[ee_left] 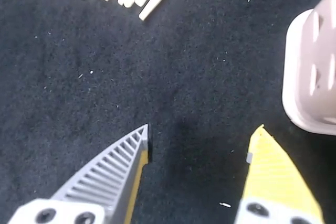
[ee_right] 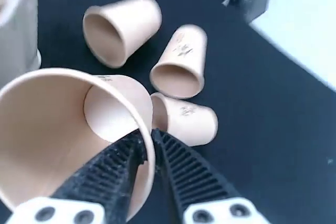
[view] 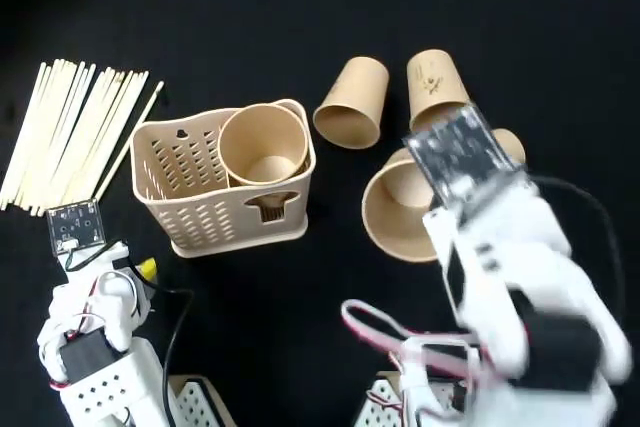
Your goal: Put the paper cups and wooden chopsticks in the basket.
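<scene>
Paper cups sit in two places. One cup (view: 263,142) stands upright inside the basket (view: 190,207), at its right end, and four more are outside it, to its right. Nearest the arm is the held cup (ee_right: 47,129), tilted with its mouth open toward the wrist camera. The right hand (ee_right: 149,153) is clamped on its rim, one finger inside the wall and one outside. Past it, three loose cups (ee_right: 123,27) (ee_right: 181,61) (ee_right: 186,124) lie on their sides on the black surface (view: 300,327), close together, the last just behind the held one.

Wooden chopsticks (view: 70,132) lie in a fanned bundle left of the basket, apart from it. The left hand (ee_left: 199,145) hovers over bare surface between the chopsticks' ends and the basket's corner, fingers apart and holding nothing.
</scene>
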Tool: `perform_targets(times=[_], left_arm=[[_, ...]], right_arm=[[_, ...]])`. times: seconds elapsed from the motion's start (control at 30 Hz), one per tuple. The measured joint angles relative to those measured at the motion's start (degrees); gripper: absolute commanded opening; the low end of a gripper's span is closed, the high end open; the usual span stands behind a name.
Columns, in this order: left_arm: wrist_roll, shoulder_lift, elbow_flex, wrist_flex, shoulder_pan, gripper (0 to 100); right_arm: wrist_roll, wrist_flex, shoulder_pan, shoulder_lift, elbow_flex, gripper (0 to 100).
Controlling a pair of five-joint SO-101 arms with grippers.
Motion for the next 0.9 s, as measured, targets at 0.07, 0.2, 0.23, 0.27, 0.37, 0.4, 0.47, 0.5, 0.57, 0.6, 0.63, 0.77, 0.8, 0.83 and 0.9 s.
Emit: perform_targets(times=[0.07,0.2,0.23,0.27,0.37,0.4,0.47,0.5,0.57,0.6,0.63,0.77,0.8,0.83,0.9], left_arm=[[0.0,0.0,0.0,0.0,0.0,30],[0.0,0.0,0.0,0.0,0.0,30],[0.0,0.0,0.0,0.0,0.0,30],[0.0,0.0,0.0,0.0,0.0,30],[0.0,0.0,0.0,0.0,0.0,30],[0.0,0.0,0.0,0.0,0.0,30],[0.0,0.0,0.0,0.0,0.0,30],[0.0,0.0,0.0,0.0,0.0,30],[0.0,0.0,0.0,0.0,0.0,30],[-0.1,0.0,0.0,0.0,0.0,30],[-0.1,0.0,0.0,0.0,0.0,30],[-0.1,0.0,0.0,0.0,0.0,30],[-0.1,0.0,0.0,0.0,0.0,30],[-0.1,0.0,0.0,0.0,0.0,30],[-0.1,0.0,0.0,0.0,0.0,30]], right_arm=[[-1.4,4.3,-2.7,-0.1,-8.7,1.2],[-6.9,7.6,-9.0,10.5,-25.3,1.2],[-8.3,7.6,-10.5,13.6,-28.3,1.2],[-9.8,7.6,-12.1,16.4,-30.9,1.2],[-13.9,7.6,-18.3,24.4,-37.2,1.2],[-15.0,7.6,-19.9,27.3,-38.9,1.2],[-17.4,7.6,-22.8,32.8,-41.7,1.2],[-18.4,7.6,-24.2,35.0,-43.0,1.2],[-19.5,7.6,-26.5,38.3,-46.0,1.2],[-20.0,7.6,-27.5,39.8,-47.4,1.2],[-20.3,7.6,-28.5,41.0,-48.6,1.2],[-21.6,7.6,-31.9,45.0,-52.0,1.2],[-21.8,7.6,-32.7,46.0,-52.4,1.2],[-21.8,7.6,-33.1,46.9,-52.5,1.2],[-21.9,7.6,-33.1,49.2,-52.7,1.2]])
